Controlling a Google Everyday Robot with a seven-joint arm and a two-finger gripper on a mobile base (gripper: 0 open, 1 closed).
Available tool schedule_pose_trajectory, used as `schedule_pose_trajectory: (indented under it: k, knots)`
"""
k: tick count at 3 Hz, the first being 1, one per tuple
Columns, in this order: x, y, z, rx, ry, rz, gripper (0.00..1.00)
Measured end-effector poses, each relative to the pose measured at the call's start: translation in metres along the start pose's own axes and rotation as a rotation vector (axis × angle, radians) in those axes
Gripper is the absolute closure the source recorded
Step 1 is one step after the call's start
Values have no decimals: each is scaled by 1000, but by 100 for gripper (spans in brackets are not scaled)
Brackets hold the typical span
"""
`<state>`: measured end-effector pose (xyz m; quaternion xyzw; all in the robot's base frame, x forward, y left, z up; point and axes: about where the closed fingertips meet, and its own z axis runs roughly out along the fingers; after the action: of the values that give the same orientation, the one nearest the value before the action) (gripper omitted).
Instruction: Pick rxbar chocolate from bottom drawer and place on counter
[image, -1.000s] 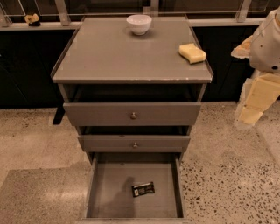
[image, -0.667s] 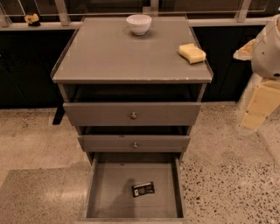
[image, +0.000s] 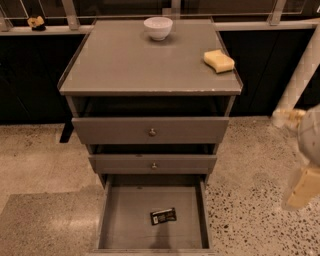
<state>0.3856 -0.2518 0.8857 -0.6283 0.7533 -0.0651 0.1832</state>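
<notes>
The bar (image: 163, 216) lies flat on the drawer (image: 120, 220) floor, clear of its walls, so a low grasp may skid it or clip the upper drawers (image: 150, 131). It is a small black wrapper with white print. The claw (image: 302, 187) hangs far right, well apart from it; its fingers are wide open.

High frontal view; tool (image: 301, 189) seemingly far right

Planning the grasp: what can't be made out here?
Camera view:
- Gripper, at the right frame edge: blurred, cut off by the edge.
- Flat black rxbar chocolate wrapper in the open grey-brown bottom drawer: white print too small to read.
- Insides of the knobbed upper drawers: hidden by their fronts.
</notes>
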Motion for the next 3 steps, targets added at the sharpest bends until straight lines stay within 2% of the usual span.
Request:
schedule_pose_trajectory:
  k: [1,2,3]
  knots:
    - [47,52,89,-74,-71,29,0]
    - [83,99,190,-168,-138,90,0]
    - [100,124,280,-245,-169,141,0]
